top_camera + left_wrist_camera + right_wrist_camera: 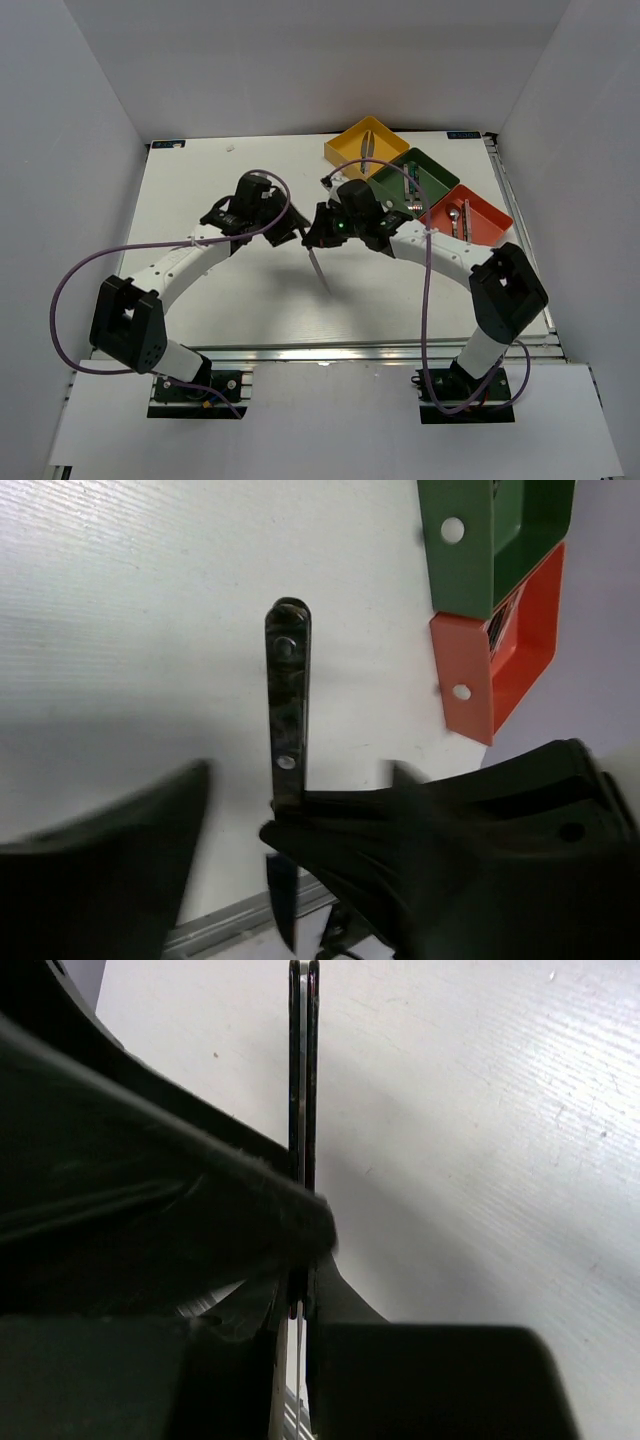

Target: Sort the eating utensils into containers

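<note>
One knife (320,270), with a dark patterned handle, is held at the middle of the top view, clamped near the handle's base by the right gripper (318,240). The left gripper (285,232) is placed just left of it, fingers apart. At upper right are ranged a yellow tray (350,147), a green tray (432,172) and a red-orange tray (487,214), each with silver utensils (368,143) laid inside.

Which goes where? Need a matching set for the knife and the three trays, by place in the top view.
1. knife
2. yellow tray
3. green tray
4. red-orange tray

a. middle of the tray row
b. clamped in the right claw
c. rightmost tray
d. farthest-back tray

Pairs: 1-b, 2-d, 3-a, 4-c
</note>
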{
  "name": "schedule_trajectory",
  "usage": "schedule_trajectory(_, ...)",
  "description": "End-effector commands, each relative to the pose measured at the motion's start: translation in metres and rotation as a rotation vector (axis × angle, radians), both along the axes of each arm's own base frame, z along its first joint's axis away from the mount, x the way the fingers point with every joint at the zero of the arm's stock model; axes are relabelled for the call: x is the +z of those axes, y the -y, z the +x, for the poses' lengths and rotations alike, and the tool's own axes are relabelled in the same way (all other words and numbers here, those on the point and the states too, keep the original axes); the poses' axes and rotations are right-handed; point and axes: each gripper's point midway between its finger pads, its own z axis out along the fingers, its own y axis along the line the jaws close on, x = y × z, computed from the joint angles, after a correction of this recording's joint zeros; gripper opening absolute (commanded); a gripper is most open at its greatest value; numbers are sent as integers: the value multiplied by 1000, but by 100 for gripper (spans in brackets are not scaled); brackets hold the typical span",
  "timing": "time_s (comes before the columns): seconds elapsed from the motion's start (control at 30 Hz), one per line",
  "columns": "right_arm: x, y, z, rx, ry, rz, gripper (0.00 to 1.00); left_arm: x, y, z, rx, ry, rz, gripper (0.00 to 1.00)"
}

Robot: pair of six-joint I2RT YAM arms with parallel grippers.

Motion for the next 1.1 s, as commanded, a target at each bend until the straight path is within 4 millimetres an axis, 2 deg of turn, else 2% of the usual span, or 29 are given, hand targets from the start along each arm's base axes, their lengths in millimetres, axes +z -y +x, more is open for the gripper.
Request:
schedule_trajectory(0.0,23,-3,29,-29,75,37,0,37,1,9,4,63,14,98)
schedule_trajectory(0.03,30,2,42,-61,82,34,0,54,-14,24,71,119,91,98)
schedule_trajectory(0.07,17,11,51,-104,53,-18,0,56,-28,28,122,117,158,98)
schedule_trajectory(0.1,17,27,70,-164,45,-34,0,49,-49,19,160,55,251,98)
schedule_trajectory(0.13,14,38,86,-222,38,-55,0,65,-60,25,204,77,284,98)
schedule_trajectory(0.17,16,56,113,-294,31,-57,0,68,-79,26,263,80,347,98)
schedule_trajectory(0.23,17,76,146,-379,25,-49,0,72,-98,18,286,77,392,98)
schedule_trajectory(0.27,18,93,182,-446,29,-43,0,72,-98,16,274,80,376,98)
schedule_trajectory(0.33,22,106,218,-490,36,-27,0,66,-98,10,253,67,356,98)
schedule_trajectory(0.37,-1,121,243,-519,3,-39,0,57,-98,2,237,46,354,98)
schedule_trajectory(0.4,34,120,268,-523,71,17,0,51,-93,-4,205,26,331,98)
schedule_trajectory(0.43,40,124,284,-534,81,34,0,46,-91,-9,191,15,322,98)
schedule_trajectory(0.47,18,134,304,-546,49,31,0,36,-93,-18,179,-7,327,98)
schedule_trajectory(0.5,60,135,324,-549,122,87,0,32,-95,-23,177,-17,329,98)
schedule_trajectory(0.53,65,140,335,-555,128,109,0,28,-97,-28,169,-21,338,98)
schedule_trajectory(0.57,52,152,350,-577,118,114,0,20,-101,-35,167,-31,349,98)
schedule_trajectory(0.6,69,156,362,-585,174,160,0,17,-105,-38,165,-32,365,98)
schedule_trajectory(0.67,74,176,374,-625,200,216,0,10,-107,-44,155,-43,372,98)
schedule_trajectory(0.7,70,182,378,-640,213,221,0,1,-108,-51,141,-65,378,98)
schedule_trajectory(0.8,85,190,395,-650,312,248,0,-10,-107,-59,121,-81,366,98)
schedule_trajectory(0.83,97,187,399,-638,353,258,0,-13,-105,-62,113,-85,356,98)
schedule_trajectory(0.93,95,184,408,-637,420,258,0,-22,-102,-67,95,-100,339,98)
schedule_trajectory(1.07,76,180,410,-639,441,211,0,-28,-98,-68,70,-118,332,98)
